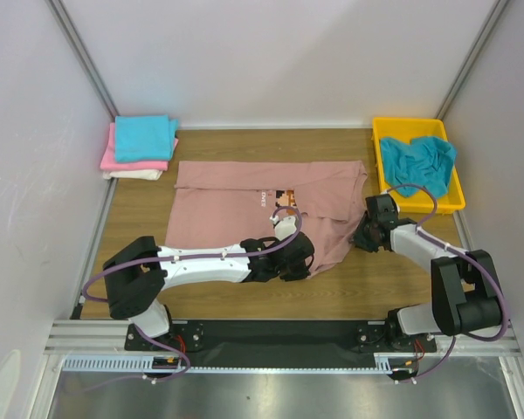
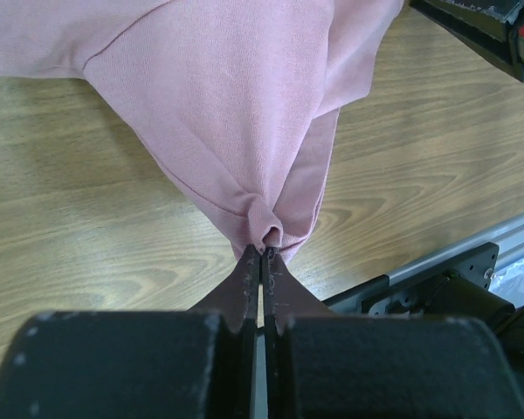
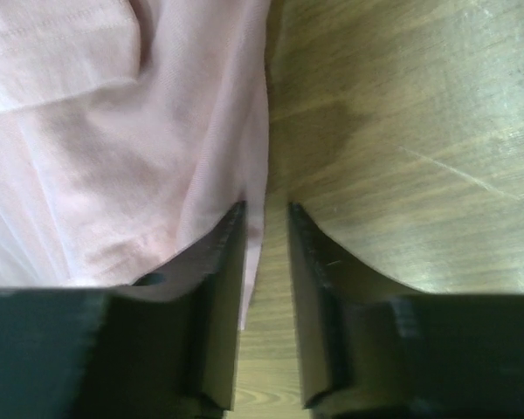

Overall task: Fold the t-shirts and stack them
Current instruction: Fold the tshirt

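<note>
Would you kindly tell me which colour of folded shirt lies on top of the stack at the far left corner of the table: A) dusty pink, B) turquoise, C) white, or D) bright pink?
B: in the top view the turquoise shirt lies uppermost, with the bright pink shirt under it and the white shirt at the bottom.

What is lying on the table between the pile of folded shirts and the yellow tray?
The dusty-pink t-shirt fills most of that stretch, spread on the wooden table. The top view shows it.
</note>
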